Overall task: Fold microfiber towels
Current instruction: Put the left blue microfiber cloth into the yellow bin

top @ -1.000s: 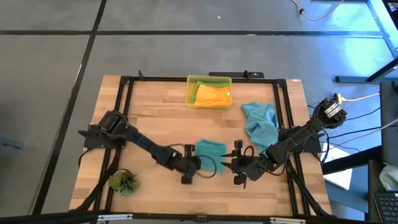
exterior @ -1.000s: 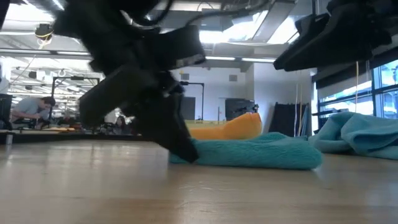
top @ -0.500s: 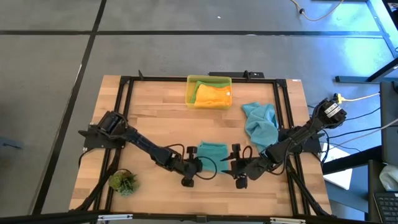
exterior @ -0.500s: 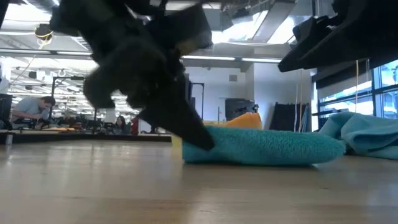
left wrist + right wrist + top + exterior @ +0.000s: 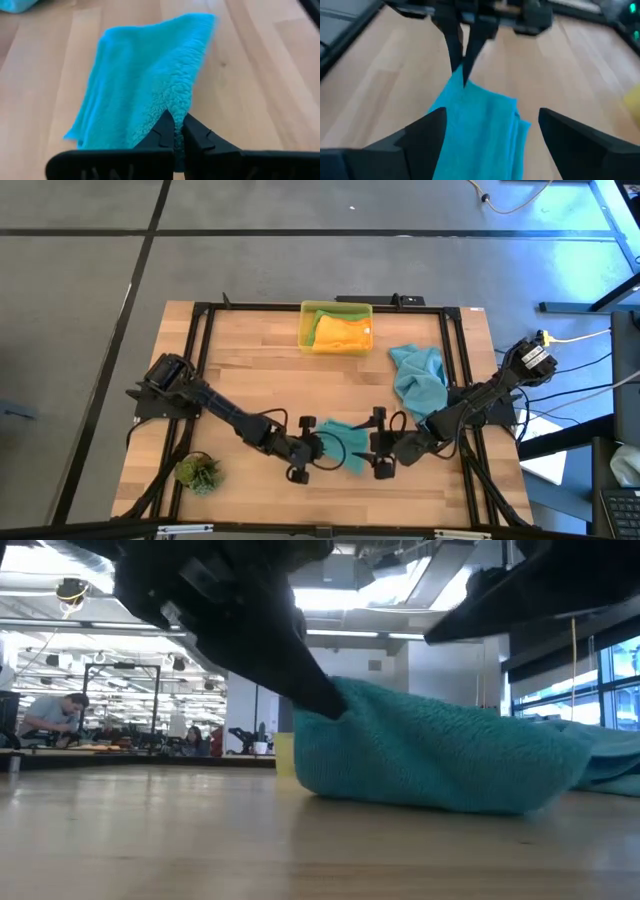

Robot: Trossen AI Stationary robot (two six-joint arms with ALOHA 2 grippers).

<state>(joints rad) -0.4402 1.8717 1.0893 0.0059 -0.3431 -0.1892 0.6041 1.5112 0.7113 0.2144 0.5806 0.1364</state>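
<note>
While pinched: teal towel (image 5: 150, 85), unlabelled apparently.

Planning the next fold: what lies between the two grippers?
In the high view, the folded teal towel lies between the left gripper, shut on its edge, and the open right gripper.

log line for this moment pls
left pincer: shut on folded teal towel, lifting its edge | right pincer: open, over the towel | orange towel: in yellow bin

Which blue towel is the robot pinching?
The folded teal towel near the table's front, pinched by the left gripper. The other teal towel lies crumpled and untouched by the right edge.
</note>
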